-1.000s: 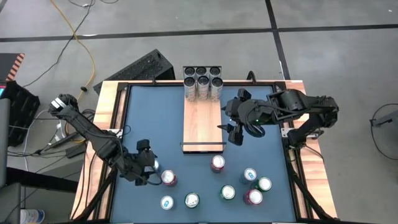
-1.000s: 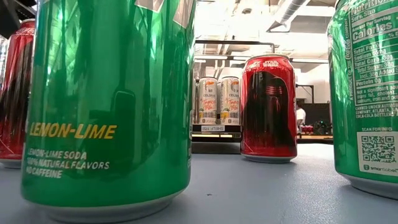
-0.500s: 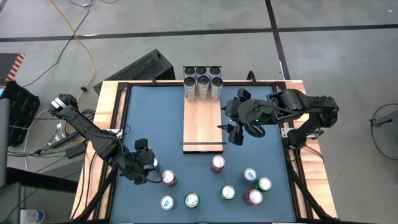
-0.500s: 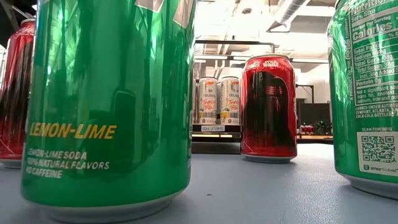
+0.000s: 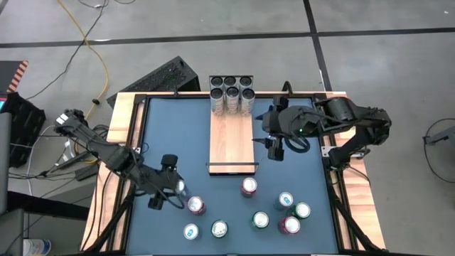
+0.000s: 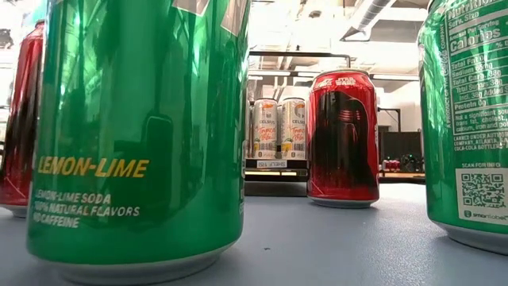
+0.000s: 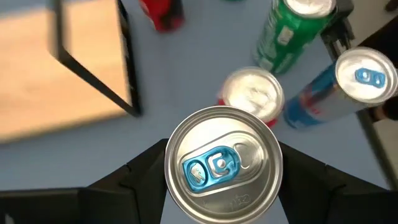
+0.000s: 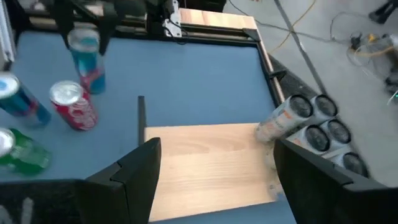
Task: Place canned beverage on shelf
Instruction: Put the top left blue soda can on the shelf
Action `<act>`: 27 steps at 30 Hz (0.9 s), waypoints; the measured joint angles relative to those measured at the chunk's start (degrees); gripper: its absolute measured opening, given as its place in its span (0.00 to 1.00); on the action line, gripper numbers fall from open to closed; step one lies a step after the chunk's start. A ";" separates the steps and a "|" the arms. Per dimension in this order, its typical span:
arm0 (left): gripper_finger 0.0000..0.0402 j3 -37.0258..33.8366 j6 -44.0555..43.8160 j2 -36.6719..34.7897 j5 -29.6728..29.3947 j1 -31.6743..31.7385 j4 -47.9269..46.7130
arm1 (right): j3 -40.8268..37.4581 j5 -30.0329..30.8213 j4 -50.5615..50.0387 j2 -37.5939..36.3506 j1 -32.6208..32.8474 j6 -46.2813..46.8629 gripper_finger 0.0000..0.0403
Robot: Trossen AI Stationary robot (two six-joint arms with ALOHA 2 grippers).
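The left gripper is clamped on a can with a blue pull tab, one dark finger on each side of the can body. In the right wrist view the same blue-and-red can hangs clear above the blue table, held from above. It is at the near left part of the table, well apart from the shelf.

The shelf is a pale wood plank running near to far down the middle of the table, with a black wire rail at its near end. Six cans stand in two rows at its far end; the rest of the plank is bare.

The right gripper hovers just right of the shelf, about halfway along it, its fingers spread apart and holding nothing.

Loose cans stand on the near half of the table. A red can sits just near and right of the held can. A blue can and a green can stand close to the near edge. Another red can stands just near the shelf's rail. A cluster of four cans occupies the near right.
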 joint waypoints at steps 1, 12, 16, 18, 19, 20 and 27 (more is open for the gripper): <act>0.56 1.62 2.44 0.00 -0.12 0.84 -1.20 | -0.01 -0.52 -0.14 -0.47 -0.39 -1.77 0.74; 0.56 20.28 25.14 0.01 -0.19 11.68 -5.68 | 0.00 -18.82 3.63 -8.00 -9.23 -8.29 0.74; 0.56 28.17 34.05 1.41 3.69 16.00 -4.34 | 0.04 -29.34 10.10 -8.73 -13.10 -10.48 0.74; 0.56 32.29 36.99 3.13 5.76 17.87 -4.48 | 0.02 -33.94 12.11 -8.23 -15.24 -10.01 0.74; 0.56 34.24 38.41 4.02 6.72 18.69 -4.58 | 0.02 -35.80 13.08 -7.48 -16.09 -9.56 0.74; 0.56 36.15 39.83 4.87 7.76 19.35 -4.67 | 0.04 -37.70 13.75 -6.70 -16.67 -9.36 0.74; 0.56 45.46 49.75 10.49 13.83 21.04 -9.09 | -0.07 -53.40 18.78 -0.55 -17.80 -6.90 0.74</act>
